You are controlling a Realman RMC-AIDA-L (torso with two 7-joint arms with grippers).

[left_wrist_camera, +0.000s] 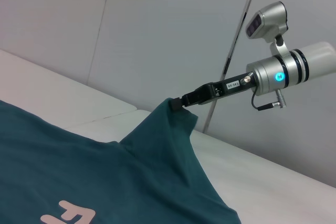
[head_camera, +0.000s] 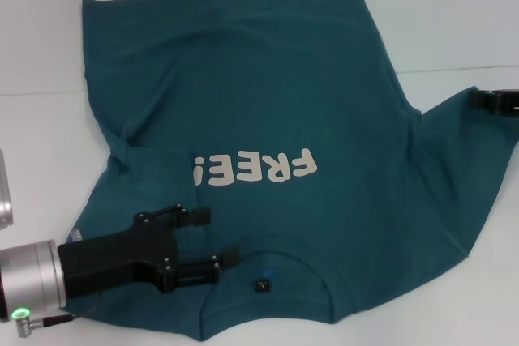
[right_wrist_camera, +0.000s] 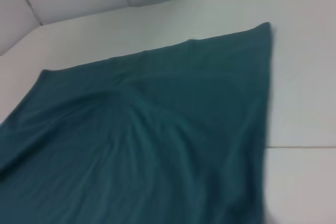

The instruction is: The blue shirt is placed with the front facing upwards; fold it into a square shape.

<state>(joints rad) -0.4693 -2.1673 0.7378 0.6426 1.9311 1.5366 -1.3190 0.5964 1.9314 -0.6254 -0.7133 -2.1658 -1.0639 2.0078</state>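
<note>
The blue shirt lies front up on the white table, its white "FREE!" lettering facing me upside down and its collar with a small dark tag nearest me. My left gripper is open, its black fingers hovering over the shirt just beside the collar. My right gripper is at the right edge. The left wrist view shows it shut on the tip of the shirt's sleeve, which it holds lifted off the table. The right wrist view shows the shirt's flat lower body.
My left arm's silver wrist camera shows at the head view's left edge. A seam runs across the table behind the right sleeve. Bare table surrounds the shirt on all sides, and grey wall panels stand behind.
</note>
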